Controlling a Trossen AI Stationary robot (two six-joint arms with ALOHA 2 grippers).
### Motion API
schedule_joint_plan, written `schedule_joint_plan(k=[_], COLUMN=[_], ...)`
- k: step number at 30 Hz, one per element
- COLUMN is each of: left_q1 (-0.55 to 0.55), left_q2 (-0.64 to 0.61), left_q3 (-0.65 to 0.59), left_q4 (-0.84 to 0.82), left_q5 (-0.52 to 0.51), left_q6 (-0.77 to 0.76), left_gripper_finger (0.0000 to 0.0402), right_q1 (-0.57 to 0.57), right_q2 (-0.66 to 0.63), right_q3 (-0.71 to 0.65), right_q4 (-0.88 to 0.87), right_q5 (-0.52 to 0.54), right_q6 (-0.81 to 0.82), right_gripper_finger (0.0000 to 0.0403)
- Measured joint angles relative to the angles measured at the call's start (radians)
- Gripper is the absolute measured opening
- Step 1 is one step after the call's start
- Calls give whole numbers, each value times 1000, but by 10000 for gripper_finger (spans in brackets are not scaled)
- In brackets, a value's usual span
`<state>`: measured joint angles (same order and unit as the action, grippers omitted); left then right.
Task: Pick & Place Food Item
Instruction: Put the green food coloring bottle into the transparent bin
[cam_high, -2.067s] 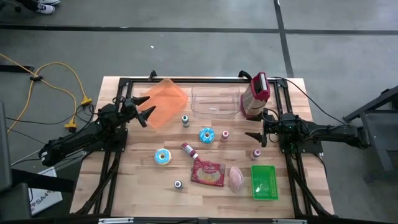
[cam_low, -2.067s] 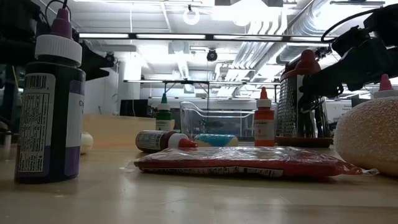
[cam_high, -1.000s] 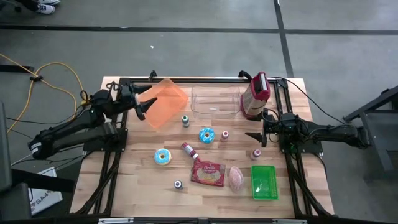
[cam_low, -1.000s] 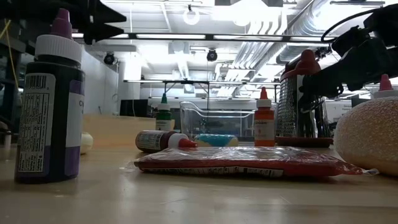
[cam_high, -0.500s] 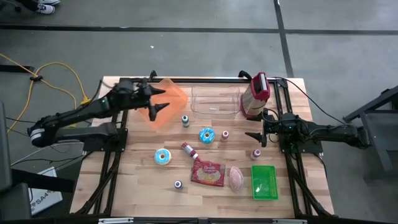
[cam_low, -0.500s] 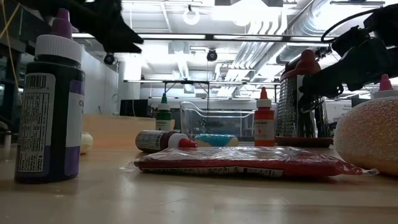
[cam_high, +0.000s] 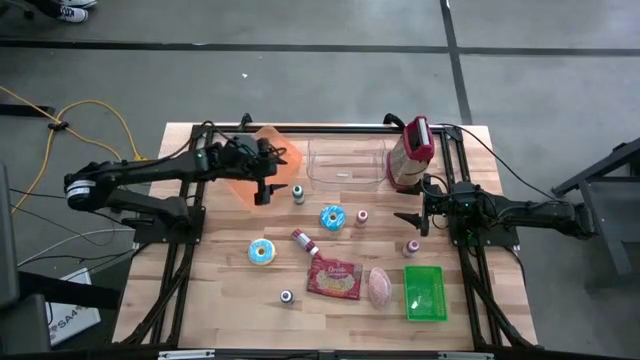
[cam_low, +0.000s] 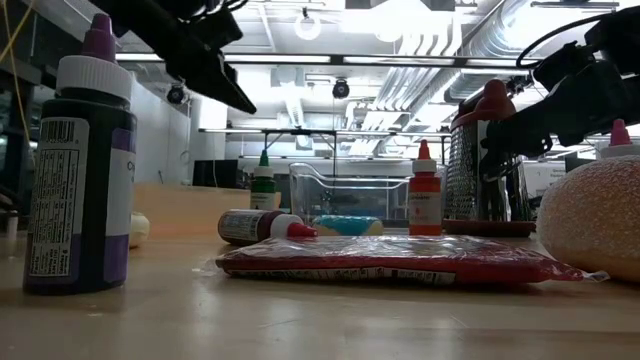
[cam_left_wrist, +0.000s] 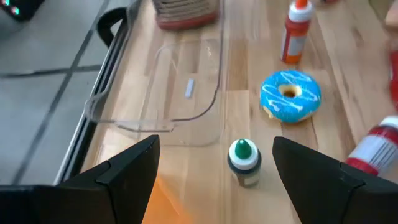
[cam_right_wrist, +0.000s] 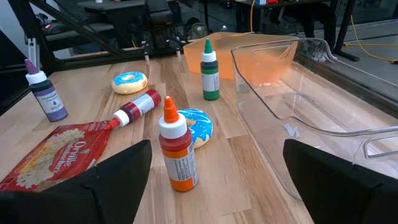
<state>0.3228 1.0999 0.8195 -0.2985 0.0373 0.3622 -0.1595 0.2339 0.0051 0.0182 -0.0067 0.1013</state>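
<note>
Reaching in from the table's left edge, the left gripper (cam_high: 266, 184) has swung from beside the orange tray (cam_high: 283, 155) to above its inner edge, jaws spread wide and empty, aimed toward the green-capped bottle (cam_left_wrist: 244, 161) and the blue-iced doughnut (cam_left_wrist: 290, 94). Judgement: an approach to a food item has begun; nothing is picked yet.

Left to right on the table (cam_high: 220, 290):
- second blue-iced doughnut (cam_high: 262, 252), lower left of centre;
- red-capped bottle (cam_high: 303, 241), lying down;
- clear bin (cam_high: 345, 163), far centre, a likely place target;
- popcorn bag (cam_right_wrist: 56, 151), label reading "Orville";
- pink food item (cam_high: 380, 287);
- green container (cam_high: 424, 292).

The right gripper (cam_high: 412, 219) waits unmoved at the right edge, jaws wide, empty.
</note>
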Motion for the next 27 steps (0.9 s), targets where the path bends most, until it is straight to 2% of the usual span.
schedule_joint_plan(k=[5,27], left_q1=[-38,-46], left_q2=[70,246], left_q3=[8,9], left_q4=[-2,-7], left_q5=[-74,-40], left_q6=[26,-54], left_gripper_finger=[305,305], right_q1=[0,0], right_q2=[0,0], right_q3=[0,0], right_q4=[0,0], right_q5=[0,0], right_q6=[0,0], right_gripper_finger=[353,353])
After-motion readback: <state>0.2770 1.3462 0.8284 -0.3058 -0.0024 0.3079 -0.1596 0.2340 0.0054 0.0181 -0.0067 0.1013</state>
